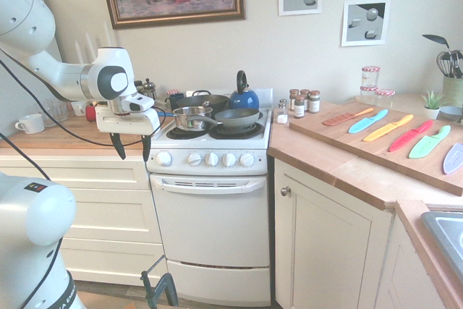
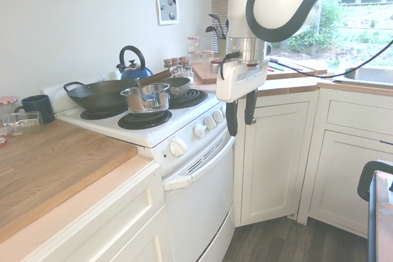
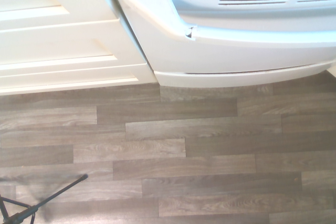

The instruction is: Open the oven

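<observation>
**Oven door shut; end effector poised off its upper corner**

The oven, a narrow white enamelled cooker, stands between cream drawers and a cream cupboard under a wooden bench. Its drop-down door is fully closed, smooth and glossy, with a slotted vent strip just above the bar handle.

The white arm reaches in from the drawer side of the oven. Its end effector hangs pointing down, level with the knob row and just off the oven's corner, clear of the handle. The two dark fingers stand apart and hold nothing. This placement reads as an approach: the spread suits closing over the bar, and the handle still lies lower and further in.

On the hob above the door sit a black wok, a blue kettle, a dark frying pan and a small steel saucepan. Five round white knobs line the panel.

Pulling the door down should not disturb the pans.
</observation>
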`<state>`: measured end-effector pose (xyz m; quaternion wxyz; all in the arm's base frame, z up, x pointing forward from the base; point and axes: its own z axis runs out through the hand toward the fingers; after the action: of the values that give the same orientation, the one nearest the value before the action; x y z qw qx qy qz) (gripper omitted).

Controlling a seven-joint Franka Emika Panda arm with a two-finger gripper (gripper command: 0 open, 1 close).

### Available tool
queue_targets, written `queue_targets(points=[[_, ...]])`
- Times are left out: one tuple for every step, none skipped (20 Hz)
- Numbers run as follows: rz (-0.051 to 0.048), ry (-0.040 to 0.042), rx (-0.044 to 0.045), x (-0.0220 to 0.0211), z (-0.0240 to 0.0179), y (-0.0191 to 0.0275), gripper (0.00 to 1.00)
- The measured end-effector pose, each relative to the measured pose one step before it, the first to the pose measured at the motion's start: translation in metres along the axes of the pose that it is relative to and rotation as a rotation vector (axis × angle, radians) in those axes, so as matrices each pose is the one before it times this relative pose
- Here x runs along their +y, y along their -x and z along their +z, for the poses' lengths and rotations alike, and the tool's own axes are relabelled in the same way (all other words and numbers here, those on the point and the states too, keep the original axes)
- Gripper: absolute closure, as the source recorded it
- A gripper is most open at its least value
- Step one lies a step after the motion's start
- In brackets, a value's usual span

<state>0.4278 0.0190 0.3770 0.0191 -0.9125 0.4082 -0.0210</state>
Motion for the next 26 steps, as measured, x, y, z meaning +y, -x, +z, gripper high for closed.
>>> queue_targets(points=[[-0.00028,0.00041,-0.00063,0.00014,0.00036,-0.00022,0.0],[-0.00157,0.00007,0.00019,0.00055,0.00016,-0.00078,0.0],[0.0097,0.00275,0.00338,0.00099,0.00106,-0.00167,0.0],[0.01593,0.00682,0.00797,0.00256,0.00384,-0.00333,0.0],[0.00471,0.00627,0.01383,0.00402,0.00756,-0.00399,0.0],[-0.00121,0.00656,0.0289,0.0059,0.01232,-0.00513,0.0],[0.00474,0.00569,0.02162,0.00761,0.01703,-0.00421,0.0],[0.00562,0.00679,-0.00078,0.00849,0.01994,-0.00172,0.0],[0.00182,0.00365,0.00636,0.00765,0.0202,-0.00284,0.0],[0.00514,0.00203,0.0,0.00586,0.02017,-0.00232,0.0],[0.00938,-0.00245,-0.00788,0.00337,0.01921,-0.00194,0.0],[0.00722,-0.00141,-0.00639,0.00239,0.01819,-0.00248,0.0],[0.00272,0.0002,-0.00312,0.00092,0.016,-0.00333,0.0],[0.00294,-0.00217,0.00012,-0.00162,0.01293,-0.00478,0.0],[0.0006,-0.00542,0.00431,-0.00407,0.00894,-0.00578,0.0],[-0.00159,-0.00631,0.00632,-0.00634,0.0062,-0.00737,0.0],[0.00005,-0.00906,0.00773,-0.00922,0.00358,-0.0085,0.0],[0.00129,-0.01125,0.00509,-0.01128,0.00166,-0.00781,0.0],[0.0001,-0.01311,0.00798,-0.0123,0.00039,-0.00885,0.0],[0.00019,-0.00986,0.00717,-0.01071,-0.00018,-0.00831,0.0],[0.00159,-0.00824,0.00651,-0.0104,-0.00144,-0.00833,0.0],[0.00259,-0.0086,0.00573,-0.00997,-0.0016,-0.00825,0.0],[0.00085,-0.0053,0.00658,-0.00735,-0.00116,-0.00721,0.0],[-0.00106,-0.00461,0.00579,-0.00652,-0.00025,-0.00612,0.0],[-0.00252,-0.00215,0.0023,-0.00547,0.0006,-0.00497,0.0],[-0.00194,-0.00259,0.00451,-0.00418,0.0018,-0.00471,0.0]])
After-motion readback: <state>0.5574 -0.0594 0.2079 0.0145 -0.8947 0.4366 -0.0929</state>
